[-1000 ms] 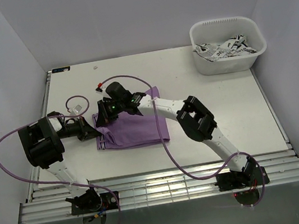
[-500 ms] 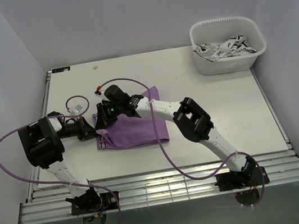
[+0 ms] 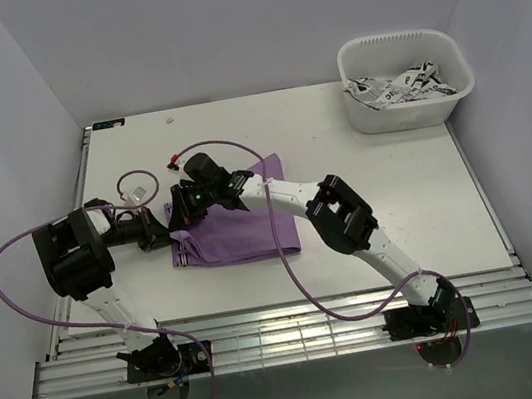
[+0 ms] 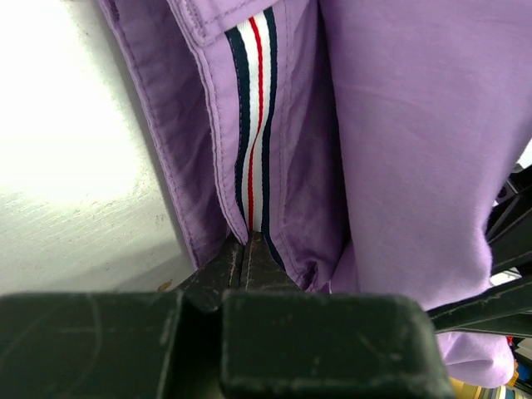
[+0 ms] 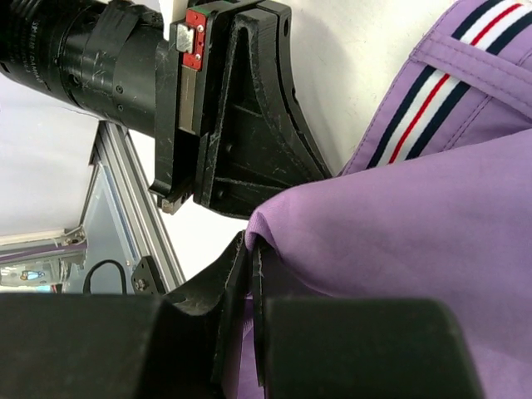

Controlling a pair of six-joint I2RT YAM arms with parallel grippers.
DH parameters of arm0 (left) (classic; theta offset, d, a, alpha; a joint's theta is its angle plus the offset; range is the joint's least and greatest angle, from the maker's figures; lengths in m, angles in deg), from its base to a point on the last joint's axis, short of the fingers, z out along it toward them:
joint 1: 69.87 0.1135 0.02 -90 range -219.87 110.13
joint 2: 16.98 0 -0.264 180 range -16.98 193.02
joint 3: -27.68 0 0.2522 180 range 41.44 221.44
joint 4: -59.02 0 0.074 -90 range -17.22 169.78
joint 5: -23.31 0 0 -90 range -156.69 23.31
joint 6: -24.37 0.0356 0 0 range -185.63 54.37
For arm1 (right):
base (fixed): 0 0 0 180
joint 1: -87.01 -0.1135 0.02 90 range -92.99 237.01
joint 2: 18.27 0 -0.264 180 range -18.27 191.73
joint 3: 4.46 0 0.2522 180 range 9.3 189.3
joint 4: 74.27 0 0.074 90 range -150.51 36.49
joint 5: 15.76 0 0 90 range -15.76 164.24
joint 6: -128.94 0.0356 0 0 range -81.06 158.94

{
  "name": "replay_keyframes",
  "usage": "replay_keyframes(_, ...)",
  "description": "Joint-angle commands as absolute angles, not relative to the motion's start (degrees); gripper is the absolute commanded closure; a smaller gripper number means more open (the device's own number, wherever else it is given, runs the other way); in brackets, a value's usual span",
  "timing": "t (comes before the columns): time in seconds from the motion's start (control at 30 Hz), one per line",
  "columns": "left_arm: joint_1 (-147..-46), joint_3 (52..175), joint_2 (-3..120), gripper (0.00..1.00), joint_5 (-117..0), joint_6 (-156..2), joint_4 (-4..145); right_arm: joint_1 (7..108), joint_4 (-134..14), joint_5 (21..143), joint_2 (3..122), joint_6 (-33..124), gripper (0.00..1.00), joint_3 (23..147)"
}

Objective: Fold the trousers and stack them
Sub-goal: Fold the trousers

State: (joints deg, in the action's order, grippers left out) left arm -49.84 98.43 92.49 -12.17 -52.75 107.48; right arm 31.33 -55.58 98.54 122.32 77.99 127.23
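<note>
The lilac-purple trousers (image 3: 240, 229) lie folded as a rectangle on the white table, left of centre. Their waistband shows a navy, white and red striped ribbon (image 4: 253, 125). My left gripper (image 3: 163, 234) is at the fold's left edge, shut on the striped waistband fabric (image 4: 247, 243). My right gripper (image 3: 187, 210) reaches over the trousers' top left corner and is shut on a rolled purple edge (image 5: 252, 245), just beside the left gripper's body (image 5: 241, 108).
A white bin (image 3: 407, 79) with black-and-white printed cloth stands at the far right back. A small loop of the left gripper's cable shows left of the trousers. Purple cables (image 3: 284, 247) loop over the table. The metal rail (image 3: 288, 338) runs along the near edge.
My right gripper has barely moved, still holding the purple fabric edge beside the left gripper. The left arm has barely moved.
</note>
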Motion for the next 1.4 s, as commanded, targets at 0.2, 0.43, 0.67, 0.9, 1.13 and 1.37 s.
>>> replay_keyframes(0.2, -49.8, 98.7, 92.5, 0.84, -16.8, -50.0, 108.7, 30.7, -59.7, 99.2, 123.0, 75.0, 0.74, 130.6)
replay_keyframes(0.43, -42.7, 104.9, 87.8, 0.5, -16.9, -47.1, 115.7, 32.7, -59.8, 103.9, 116.9, 70.2, 0.4, 128.8)
replay_keyframes(0.67, -38.5, 112.5, 85.9, 0.41, -17.9, -42.5, 122.4, 38.0, -61.3, 111.9, 106.0, 62.9, 0.06, 121.5)
replay_keyframes(0.9, -38.8, 116.6, 80.7, 0.41, -2.2, -36.1, 129.9, 47.6, -59.0, 130.0, 95.0, 54.8, 0.1, 102.5)
replay_keyframes(1.13, -48.8, 111.5, 82.2, 0.5, 8.4, -31.6, 135.5, 52.1, -62.2, 141.0, 90.0, 55.8, 0.06, 84.0)
replay_keyframes(1.37, -51.7, 104.1, 95.9, 0.58, 4.1, -43.0, 124.8, 52.6, -66.8, 137.0, 92.9, 59.1, 0.03, 70.4)
